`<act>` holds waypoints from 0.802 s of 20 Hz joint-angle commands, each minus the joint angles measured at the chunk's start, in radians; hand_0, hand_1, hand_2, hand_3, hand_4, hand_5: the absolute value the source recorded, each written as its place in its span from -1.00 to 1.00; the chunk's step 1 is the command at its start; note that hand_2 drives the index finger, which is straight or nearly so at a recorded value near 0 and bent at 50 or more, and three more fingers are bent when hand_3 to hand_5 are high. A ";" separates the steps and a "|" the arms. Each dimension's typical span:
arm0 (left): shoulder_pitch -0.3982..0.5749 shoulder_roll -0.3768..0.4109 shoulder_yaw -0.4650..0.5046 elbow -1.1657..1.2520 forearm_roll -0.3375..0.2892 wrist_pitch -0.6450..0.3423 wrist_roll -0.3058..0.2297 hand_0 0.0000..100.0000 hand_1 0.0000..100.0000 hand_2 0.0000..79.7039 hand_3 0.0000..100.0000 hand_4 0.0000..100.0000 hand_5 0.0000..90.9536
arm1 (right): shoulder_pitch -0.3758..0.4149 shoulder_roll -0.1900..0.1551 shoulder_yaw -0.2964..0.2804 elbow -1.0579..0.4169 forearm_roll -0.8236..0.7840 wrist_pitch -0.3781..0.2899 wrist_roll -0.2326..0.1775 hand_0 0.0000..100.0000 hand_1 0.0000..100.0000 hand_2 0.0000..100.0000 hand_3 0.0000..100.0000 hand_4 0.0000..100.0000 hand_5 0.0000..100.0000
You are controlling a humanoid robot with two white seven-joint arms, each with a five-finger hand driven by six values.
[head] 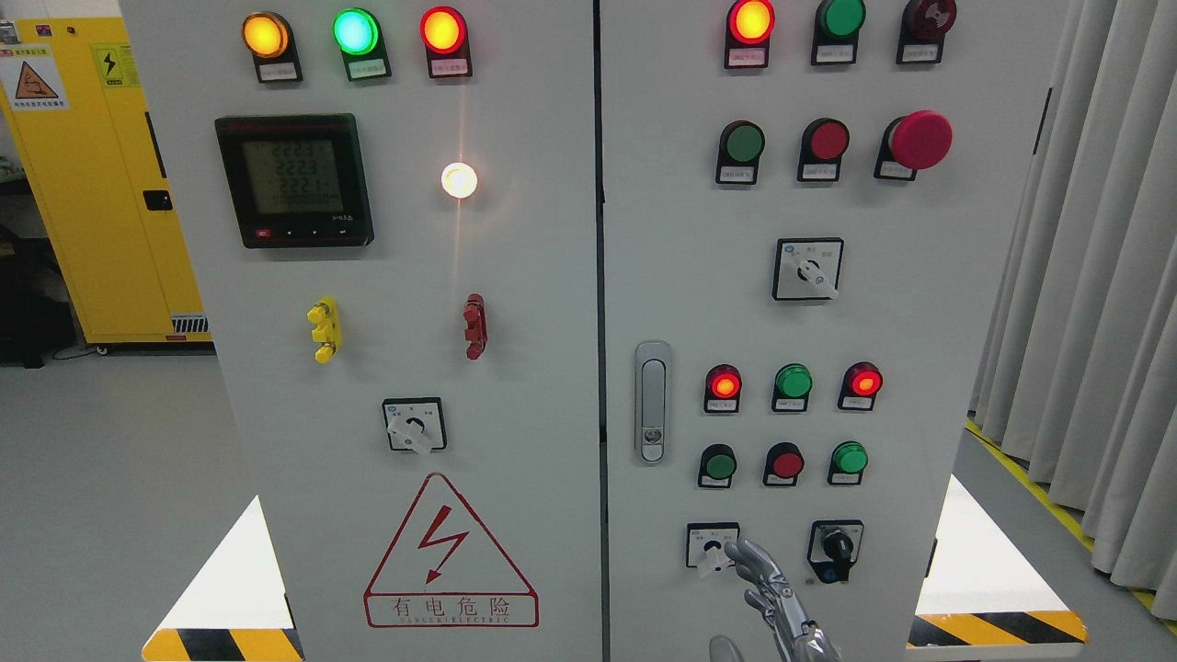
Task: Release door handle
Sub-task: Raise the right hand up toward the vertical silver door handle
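Head view: my right hand (768, 593) enters at 5 o'clock, fingers loosely extended, gripping nothing.
Door handle (652, 402): flush, at 11 o'clock from the hand, well apart.
Risk: I judge the fingertip could nudge the rotary switch (712, 548) while retracting.

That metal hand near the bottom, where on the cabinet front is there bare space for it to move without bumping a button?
Bare panel lies between the door handle and the upper rotary switch, and below the handle. The right hand sits crowded between two lower switches.
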State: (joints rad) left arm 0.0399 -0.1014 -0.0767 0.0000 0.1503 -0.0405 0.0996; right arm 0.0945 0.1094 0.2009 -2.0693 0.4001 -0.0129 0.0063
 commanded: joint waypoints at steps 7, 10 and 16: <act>0.000 0.000 0.000 -0.015 0.000 0.001 0.000 -0.76 0.11 -1.00 -1.00 -1.00 -1.00 | -0.119 0.013 0.075 0.077 0.644 0.004 -0.156 0.17 -0.15 -0.95 1.00 1.00 1.00; 0.000 0.000 0.000 -0.015 0.000 0.001 0.000 -0.76 0.11 -1.00 -1.00 -1.00 -1.00 | -0.163 0.018 0.110 0.100 0.744 0.037 -0.170 0.17 -0.17 -0.95 1.00 1.00 1.00; 0.000 0.000 0.000 -0.015 0.000 0.001 0.000 -0.76 0.11 -1.00 -1.00 -1.00 -1.00 | -0.249 0.019 0.195 0.162 0.939 0.174 -0.172 0.18 -0.19 -1.00 1.00 1.00 1.00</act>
State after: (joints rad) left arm 0.0399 -0.1014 -0.0767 0.0000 0.1503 -0.0405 0.0996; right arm -0.0808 0.1220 0.2918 -1.9914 1.1403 0.1019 -0.1632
